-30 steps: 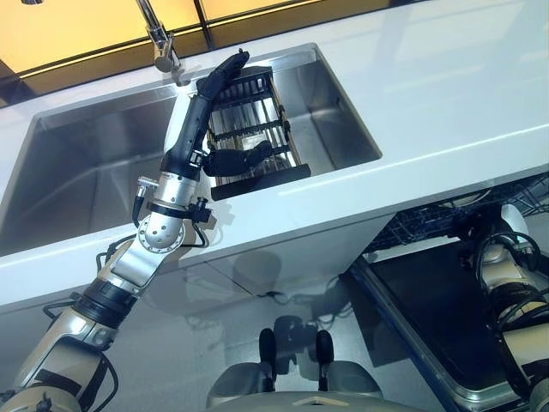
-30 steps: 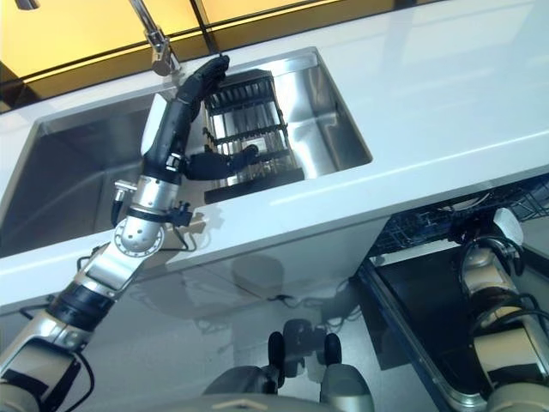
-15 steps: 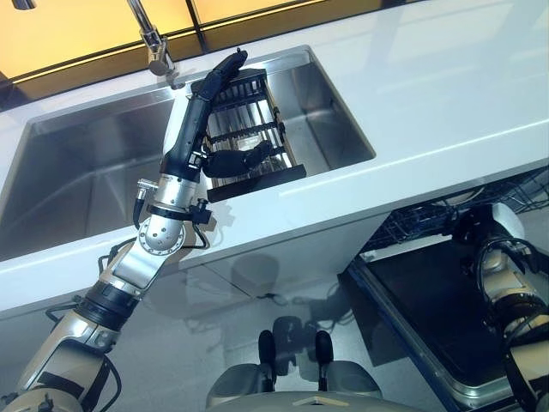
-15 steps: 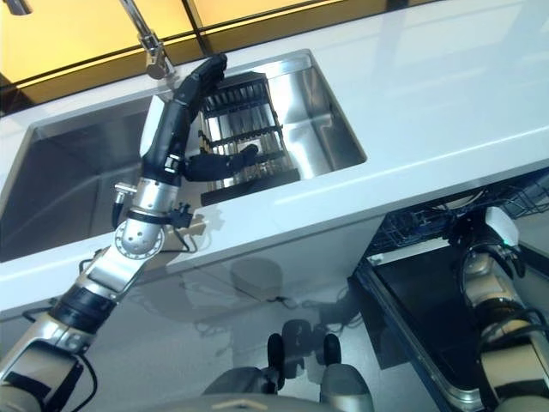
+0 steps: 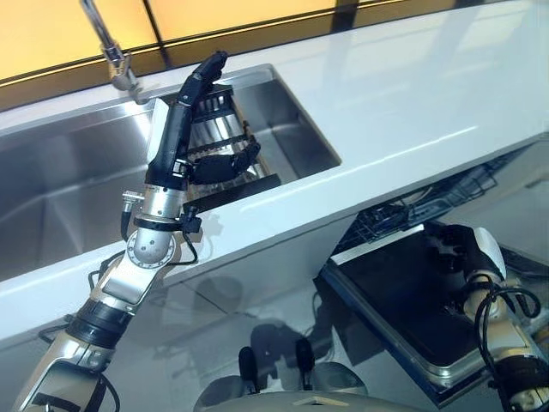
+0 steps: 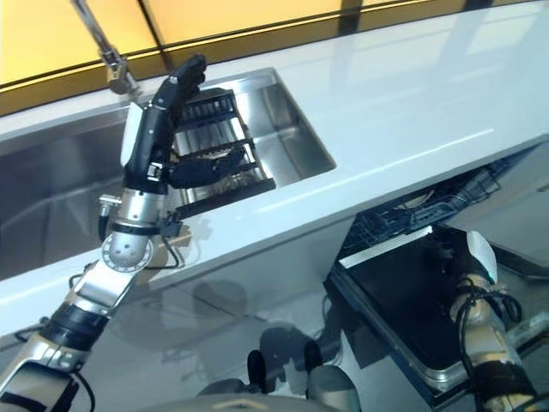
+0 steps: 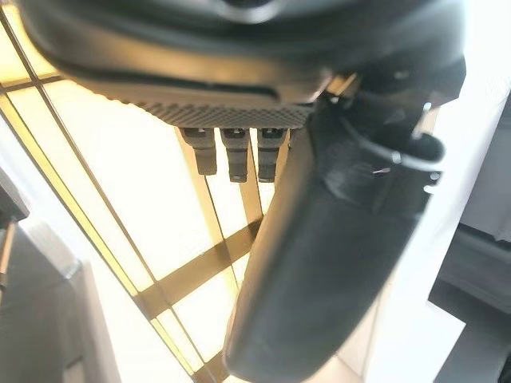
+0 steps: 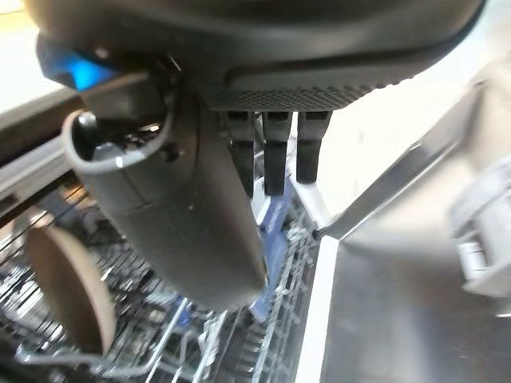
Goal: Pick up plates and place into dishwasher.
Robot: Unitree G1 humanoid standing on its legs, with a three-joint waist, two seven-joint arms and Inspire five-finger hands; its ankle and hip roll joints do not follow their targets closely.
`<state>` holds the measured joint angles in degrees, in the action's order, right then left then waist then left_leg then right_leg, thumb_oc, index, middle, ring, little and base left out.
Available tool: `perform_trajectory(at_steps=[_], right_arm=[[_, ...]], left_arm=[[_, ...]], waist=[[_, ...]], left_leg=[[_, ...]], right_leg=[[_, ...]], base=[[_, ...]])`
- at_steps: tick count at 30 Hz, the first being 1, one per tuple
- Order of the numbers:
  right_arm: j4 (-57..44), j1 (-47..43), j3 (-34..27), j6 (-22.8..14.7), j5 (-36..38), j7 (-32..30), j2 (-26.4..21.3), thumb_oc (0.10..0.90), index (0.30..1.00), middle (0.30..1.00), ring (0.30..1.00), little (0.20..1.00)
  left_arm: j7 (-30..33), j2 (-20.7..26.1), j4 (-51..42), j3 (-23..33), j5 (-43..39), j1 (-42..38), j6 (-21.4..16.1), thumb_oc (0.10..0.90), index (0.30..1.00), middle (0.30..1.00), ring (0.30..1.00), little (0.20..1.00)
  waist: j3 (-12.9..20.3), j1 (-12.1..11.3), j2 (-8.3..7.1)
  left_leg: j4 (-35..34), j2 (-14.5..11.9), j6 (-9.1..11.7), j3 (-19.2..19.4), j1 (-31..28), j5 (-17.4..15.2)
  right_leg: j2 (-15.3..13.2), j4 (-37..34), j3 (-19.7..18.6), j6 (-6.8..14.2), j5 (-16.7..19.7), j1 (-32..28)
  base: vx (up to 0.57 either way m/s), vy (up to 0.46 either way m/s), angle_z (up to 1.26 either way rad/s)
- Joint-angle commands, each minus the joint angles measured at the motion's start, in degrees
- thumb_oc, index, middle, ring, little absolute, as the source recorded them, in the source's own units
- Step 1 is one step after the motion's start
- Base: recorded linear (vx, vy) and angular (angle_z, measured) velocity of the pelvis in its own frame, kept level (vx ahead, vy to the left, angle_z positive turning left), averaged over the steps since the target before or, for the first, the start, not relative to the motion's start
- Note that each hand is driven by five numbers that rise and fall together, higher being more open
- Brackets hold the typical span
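My left hand [image 5: 174, 130] is raised over the right end of the steel sink [image 5: 51, 197], fingers straight and thumb out, holding nothing. It hangs above a dark wire dish rack [image 5: 249, 183] standing in the sink; I cannot tell what the rack holds. My right hand [image 5: 469, 251] hovers low at the right, over the lowered dishwasher door [image 5: 399, 300], near the dishwasher's wire rack [image 5: 437, 196]. In the right wrist view its fingers [image 8: 271, 159] reach straight toward that rack, where a brown plate [image 8: 68, 291] stands on edge.
A faucet [image 5: 111, 53] rises behind the sink. The white countertop [image 5: 412, 94] runs to the right, overhanging the dishwasher. A blue part [image 8: 271, 231] sits among the rack wires by the door's edge.
The whole picture has shifted, so the camera moved. My left hand keeps about the same place relative to the sink rack, but my right hand has drawn back from the dishwasher's rack, out over the door.
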<state>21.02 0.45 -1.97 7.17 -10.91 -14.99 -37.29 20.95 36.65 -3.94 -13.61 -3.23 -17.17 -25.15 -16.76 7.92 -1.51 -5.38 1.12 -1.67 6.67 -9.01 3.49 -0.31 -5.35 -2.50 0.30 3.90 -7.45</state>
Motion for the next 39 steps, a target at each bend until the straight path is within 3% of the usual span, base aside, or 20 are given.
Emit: perform_trajectory(at_steps=[1, 11, 13, 17, 19, 20, 23, 26, 28, 32, 35, 39], right_arm=[[-2.51, -0.05, -4.78, -4.46, -3.79, -4.08, -4.14, 0.8, 0.9, 0.9, 0.9, 0.9], [-4.16, 4.68, -9.01, -3.0, -3.25, -5.97, -2.59, 0.8, 0.9, 0.9, 0.9, 0.9], [-3.49, 7.35, -11.59, -0.64, -3.45, -7.99, -1.58, 0.8, 0.9, 0.9, 0.9, 0.9], [3.39, 10.35, -13.48, 4.27, 0.3, -8.22, -0.24, 0.8, 0.9, 0.9, 0.9, 0.9], [6.77, 10.63, -13.51, 4.91, 3.28, -7.25, 0.24, 0.8, 0.9, 0.9, 0.9, 0.9], [8.43, 10.52, -13.5, 4.29, 9.26, -6.63, 1.03, 0.8, 0.9, 0.9, 0.9, 0.9], [11.09, 10.14, -13.45, 3.75, 13.51, -10.47, 3.42, 0.8, 0.9, 0.9, 0.9, 0.9], [14.64, 9.64, -13.97, -0.75, 17.79, -19.78, 6.11, 0.8, 0.9, 0.9, 0.9, 0.9], [16.98, 9.49, -14.57, -5.98, 17.61, -27.65, 8.2, 0.8, 0.9, 0.9, 0.9, 0.9], [19.01, 9.38, -15.77, -12.03, 20.52, -32.68, 11.26, 0.8, 0.9, 0.9, 0.9, 0.9], [20.72, 8.75, -16.09, -16.7, 23.22, -32.34, 12.31, 0.8, 0.9, 0.9, 0.9, 0.9], [28.33, 6.83, -19.41, -29.33, 42.54, -21.39, 13.94, 0.8, 0.9, 0.9, 0.9, 0.9]], left_arm=[[1.47, -2.0, -1.65, 2.54, 1.3, -2.3, -6.46, 0.8, 0.9, 0.9, 0.9, 0.9], [1.04, -1.96, -1.94, 3.27, 0.94, -1.75, -6.77, 0.8, 0.9, 0.9, 0.9, 0.9], [1.24, -1.58, -1.76, 3.63, 0.76, -1.27, -6.92, 0.8, 0.9, 0.9, 0.9, 0.9], [1.28, -1.25, -2.0, 3.98, 0.84, -1.15, -6.46, 0.8, 0.9, 0.9, 0.9, 0.9], [0.97, -1.17, -2.49, 3.92, 0.5, -1.33, -6.03, 0.8, 0.9, 0.9, 0.9, 0.9], [0.56, -1.09, -2.86, 3.87, 0.2, -1.51, -5.57, 0.8, 0.9, 0.9, 0.9, 0.9], [-0.02, -0.92, -2.7, 3.51, -0.12, -1.87, -5.4, 0.8, 0.9, 0.9, 0.9, 0.9], [0.09, -0.68, -3.1, 2.88, 0.14, -1.96, -5.28, 0.8, 0.9, 0.9, 0.9, 0.9], [1.16, -0.27, -2.91, 1.96, 0.08, -2.36, -5.3, 0.8, 0.9, 0.9, 0.9, 0.9], [1.89, -0.31, -2.82, 1.38, 0.51, -2.68, -5.07, 0.8, 0.9, 0.9, 0.9, 0.9], [2.43, -0.01, -2.72, 0.69, 0.26, -3.39, -4.85, 0.8, 0.9, 0.9, 0.9, 0.9], [1.97, 1.2, -1.83, 0.05, -1.55, -4.75, -5.13, 0.8, 0.9, 0.9, 0.9, 0.9]], waist=[[7.71, 1.97, 0.69], [8.62, 4.03, 0.31], [8.98, 5.0, 0.24], [9.04, 5.85, 0.06], [8.93, 5.82, 0.04], [8.85, 5.78, 0.03], [8.84, 5.65, 0.15], [9.05, 5.56, 0.57], [9.07, 5.65, 1.28], [9.1, 5.8, 2.17], [9.02, 5.71, 2.69], [9.17, 5.12, 3.66]], left_leg=[[0.38, 2.03, -2.58, 0.26, -2.44, -10.75], [0.38, 1.58, -2.62, 2.77, -2.36, -11.01], [0.38, 1.36, -2.67, 3.86, -2.16, -11.11], [0.38, 1.11, -2.68, 4.82, -1.87, -11.19], [0.38, 1.07, -2.7, 4.88, -1.84, -11.22], [0.38, 1.05, -2.73, 4.83, -1.84, -11.21], [0.38, 1.08, -2.75, 4.66, -1.71, -11.22], [0.38, 1.08, -2.82, 4.53, -1.4, -11.13], [0.38, 1.09, -2.92, 4.57, -1.25, -11.11], [0.38, 1.23, -3.11, 4.41, -0.91, -11.16], [0.38, 1.36, -3.18, 4.15, -0.76, -11.28], [0.38, 1.54, -3.03, 3.68, -0.7, -11.31]], right_leg=[[4.7, 0.56, -1.15, 1.09, -5.72, -2.16], [5.14, 0.35, -2.91, 1.52, -5.26, -1.48], [5.35, 0.35, -3.78, 1.79, -4.99, -0.96], [5.53, 0.47, -4.63, 2.09, -4.64, -0.28], [5.52, 0.55, -4.62, 2.12, -4.58, -0.18], [5.5, 0.54, -4.64, 2.07, -4.5, -0.2], [5.53, 0.42, -4.69, 1.99, -4.38, -0.17], [5.63, 0.35, -4.86, 1.96, -4.21, 0.12], [5.66, 0.52, -4.75, 2.04, -4.23, 0.4], [5.73, 0.83, -4.93, 2.08, -4.36, 0.91], [5.66, 0.85, -4.81, 2.1, -4.56, 1.05], [5.37, 0.73, -4.15, 1.88, -4.7, 0.95]], base=[[-0.01, 0.047, -0.22], [-0.01, 0.026, -0.12], [0.01, 0.02, -0.15], [0.0, -0.001, -0.15], [0.01, -0.015, -0.08], [0.0, 0.0, 0.0], [0.02, -0.03, -0.05], [0.01, -0.026, -0.06], [0.0, 0.0, 0.0], [0.0, 0.0, 0.0], [0.0, 0.0, 0.0], [0.0, 0.0, 0.0]])
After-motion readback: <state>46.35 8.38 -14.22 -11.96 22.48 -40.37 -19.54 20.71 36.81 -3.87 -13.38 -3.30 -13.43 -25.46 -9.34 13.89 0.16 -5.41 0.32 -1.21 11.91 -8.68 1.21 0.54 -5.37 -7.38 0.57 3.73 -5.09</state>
